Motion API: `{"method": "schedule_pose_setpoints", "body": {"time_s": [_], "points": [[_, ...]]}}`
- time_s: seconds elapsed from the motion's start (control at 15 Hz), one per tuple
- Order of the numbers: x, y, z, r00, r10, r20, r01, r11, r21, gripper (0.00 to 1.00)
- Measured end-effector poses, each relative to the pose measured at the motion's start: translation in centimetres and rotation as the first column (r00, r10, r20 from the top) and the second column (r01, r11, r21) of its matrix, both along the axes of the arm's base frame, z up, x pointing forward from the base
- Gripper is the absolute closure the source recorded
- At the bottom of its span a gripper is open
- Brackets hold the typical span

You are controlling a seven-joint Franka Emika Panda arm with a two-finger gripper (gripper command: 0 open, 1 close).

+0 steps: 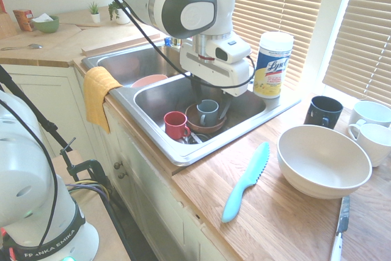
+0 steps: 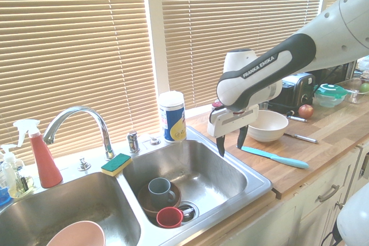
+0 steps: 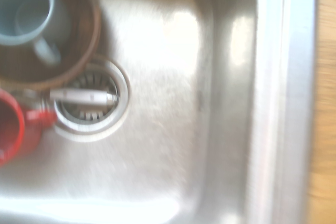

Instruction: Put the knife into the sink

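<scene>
Kitchen: double-basin steel sink (image 2: 190,168) set into wooden counter (image 2: 340,142), curved chrome faucet (image 2: 86,113) at back edge, black toaster (image 2: 294,93), cabinet doors (image 1: 143,178) below counter's front edge.

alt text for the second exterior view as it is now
An open, empty gripper hangs over a steel double sink; the turquoise knife lies on the wooden counter beside it, near a cream bowl.

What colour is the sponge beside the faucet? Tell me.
Yellow and green; best in the second exterior view.
</scene>
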State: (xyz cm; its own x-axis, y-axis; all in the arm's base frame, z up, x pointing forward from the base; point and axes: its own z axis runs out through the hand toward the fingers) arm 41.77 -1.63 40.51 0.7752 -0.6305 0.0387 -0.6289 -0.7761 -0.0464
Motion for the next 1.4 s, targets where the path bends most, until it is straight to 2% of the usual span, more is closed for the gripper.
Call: {"method": "schedule_pose_setpoints", "body": {"time_s": [0.27, 0.4, 0.87, 1.4], "points": [[-1.9, -6.7, 1.1, 0.985, 0.174, 0.0, -0.174, 0.985, 0.016, 0.0], [-2.9, -10.2, 0.5, 0.978, 0.21, 0.0, -0.21, 0.978, -0.016, 0.0], [-5.0, -16.0, -2.4, 0.984, 0.18, -0.01, -0.18, 0.982, -0.052, 0.0], [-5.6, -17.3, -6.1, 0.983, 0.181, -0.006, -0.181, 0.982, -0.059, 0.0]]}}
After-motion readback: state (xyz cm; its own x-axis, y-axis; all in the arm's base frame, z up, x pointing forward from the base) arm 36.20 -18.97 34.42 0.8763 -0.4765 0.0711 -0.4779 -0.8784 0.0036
